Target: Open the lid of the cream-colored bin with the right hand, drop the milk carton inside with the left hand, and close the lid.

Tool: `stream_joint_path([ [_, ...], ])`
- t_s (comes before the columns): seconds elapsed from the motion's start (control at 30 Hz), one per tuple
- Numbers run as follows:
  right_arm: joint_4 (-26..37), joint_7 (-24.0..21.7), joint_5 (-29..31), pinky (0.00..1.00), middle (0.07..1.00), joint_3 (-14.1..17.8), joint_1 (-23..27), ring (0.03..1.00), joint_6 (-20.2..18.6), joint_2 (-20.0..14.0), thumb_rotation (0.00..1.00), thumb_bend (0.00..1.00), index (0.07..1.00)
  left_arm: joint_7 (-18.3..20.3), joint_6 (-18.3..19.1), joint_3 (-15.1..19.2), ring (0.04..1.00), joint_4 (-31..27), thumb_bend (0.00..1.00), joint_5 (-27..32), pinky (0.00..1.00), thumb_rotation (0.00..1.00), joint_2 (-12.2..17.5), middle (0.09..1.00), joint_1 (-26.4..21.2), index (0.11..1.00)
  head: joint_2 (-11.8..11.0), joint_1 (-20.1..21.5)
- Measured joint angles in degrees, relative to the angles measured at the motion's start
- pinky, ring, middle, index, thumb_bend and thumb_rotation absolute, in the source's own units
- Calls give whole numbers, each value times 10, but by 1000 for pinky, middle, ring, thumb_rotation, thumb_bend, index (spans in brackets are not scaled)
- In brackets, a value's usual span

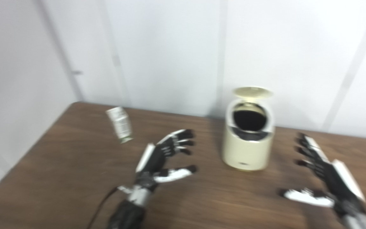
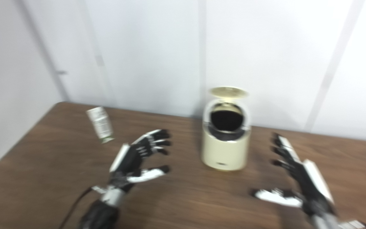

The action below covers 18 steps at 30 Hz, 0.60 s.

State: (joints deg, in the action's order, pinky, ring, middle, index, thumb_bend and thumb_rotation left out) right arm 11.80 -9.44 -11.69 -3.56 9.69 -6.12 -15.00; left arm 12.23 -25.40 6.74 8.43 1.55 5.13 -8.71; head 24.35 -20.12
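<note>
milk carton [image 1: 119,124] seen upright, slightly tilted, at bench [image 1: 59,178] rear-left, well apart from cream bin [image 1: 247,149], lid [image 1: 253,92] raised. judged light, thin-walled, crushable; side faces best pinched mid-height. left hand [image 1: 165,157] and right hand [image 1: 321,173] both empty, fingers spread wide.

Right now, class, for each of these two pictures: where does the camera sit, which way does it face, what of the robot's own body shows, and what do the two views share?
Left eye view: on the head, looking forward and down at the table; the left hand and right hand rise from the bottom edge.
Right eye view: beside it, facing the same way; everything sits further left in the picture.
Shared: the cream-colored bin with its lid up, the milk carton far left, both hands open, and the white wall.
</note>
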Motion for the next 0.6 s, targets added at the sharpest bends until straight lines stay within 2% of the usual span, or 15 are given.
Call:
stream_joint_path([
  [0.13,17,-6,9,870,982,4,-1,949,-29,0,83,749,1000,-29,0,13,706,-14,804,-15,578,129,13,777,12,775,-11,-19],
  [0.3,17,-11,9,849,975,3,5,930,-32,0,169,751,1000,-60,2,37,715,-40,795,-35,581,133,56,777,24,786,-16,-22],
  [0.37,16,-11,8,807,968,2,8,917,-32,1,172,754,1000,-71,2,46,734,-52,800,-39,593,78,74,783,21,782,-16,-22],
  [0.6,15,-14,8,790,970,-1,14,920,-32,4,157,747,997,-94,5,72,744,-72,834,-48,630,57,119,782,-6,769,-17,-27],
])
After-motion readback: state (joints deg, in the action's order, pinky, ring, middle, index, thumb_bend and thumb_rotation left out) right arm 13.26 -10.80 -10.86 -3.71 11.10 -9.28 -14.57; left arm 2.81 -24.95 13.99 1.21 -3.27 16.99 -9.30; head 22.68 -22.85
